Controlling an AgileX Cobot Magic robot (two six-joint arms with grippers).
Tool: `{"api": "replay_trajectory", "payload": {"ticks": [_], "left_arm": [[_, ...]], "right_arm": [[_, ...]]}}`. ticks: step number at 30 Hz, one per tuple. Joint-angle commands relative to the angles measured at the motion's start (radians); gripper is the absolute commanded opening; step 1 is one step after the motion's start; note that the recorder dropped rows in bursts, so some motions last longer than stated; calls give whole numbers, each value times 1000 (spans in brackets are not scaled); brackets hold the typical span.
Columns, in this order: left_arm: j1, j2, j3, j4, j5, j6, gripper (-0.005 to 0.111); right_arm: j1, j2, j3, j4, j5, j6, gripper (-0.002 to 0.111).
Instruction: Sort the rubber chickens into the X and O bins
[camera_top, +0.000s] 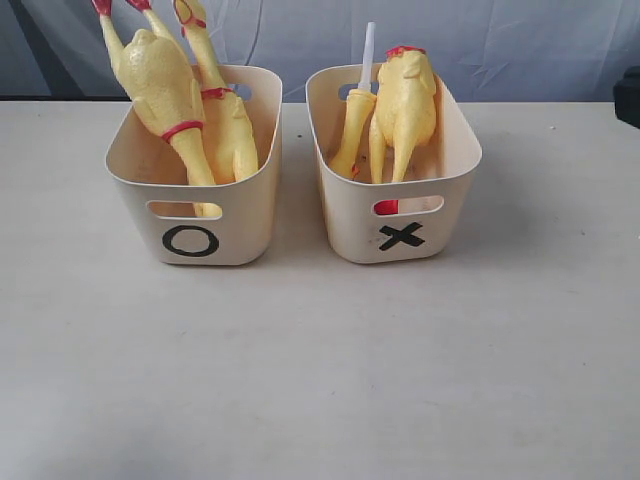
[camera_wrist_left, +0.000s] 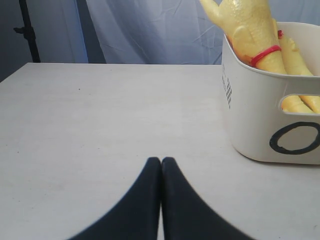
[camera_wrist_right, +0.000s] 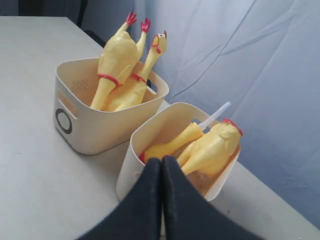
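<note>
Two cream tubs stand side by side on the table. The O bin (camera_top: 195, 215) holds two rubber chickens (camera_top: 160, 85) (camera_top: 228, 125), the fat one feet up, the thinner one head up. The X bin (camera_top: 400, 225) holds a fat chicken (camera_top: 405, 105) and a thin one ending in a white tube (camera_top: 366, 55). In the left wrist view my left gripper (camera_wrist_left: 161, 160) is shut and empty, low over the table, apart from the O bin (camera_wrist_left: 260, 125). In the right wrist view my right gripper (camera_wrist_right: 161, 159) is shut and empty, in front of the X bin (camera_wrist_right: 131, 172); the O bin (camera_wrist_right: 80, 125) stands beyond.
A pale wrinkled curtain (camera_top: 320, 40) hangs behind the table's far edge. A dark stand (camera_wrist_left: 27, 30) rises at the table's far corner in the left wrist view. A dark object (camera_top: 628, 95) sits at the right edge of the exterior view.
</note>
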Motion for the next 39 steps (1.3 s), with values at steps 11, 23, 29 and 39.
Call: {"api": "replay_trajectory", "payload": {"ticks": [11, 23, 29, 39], "left_arm": [[-11, -2, -9, 2, -15, -2, 0], [-11, -2, -9, 2, -15, -2, 0], [-11, -2, -9, 2, -15, -2, 0], [-11, -2, -9, 2, -15, -2, 0]], "right_arm": [[-197, -195, 2, -137, -38, 36, -1], [-590, -566, 473, -505, -243, 865, -1], [-590, -578, 685, -473, -382, 1035, -1], [-590, -584, 735, -395, -203, 1006, -1]]}}
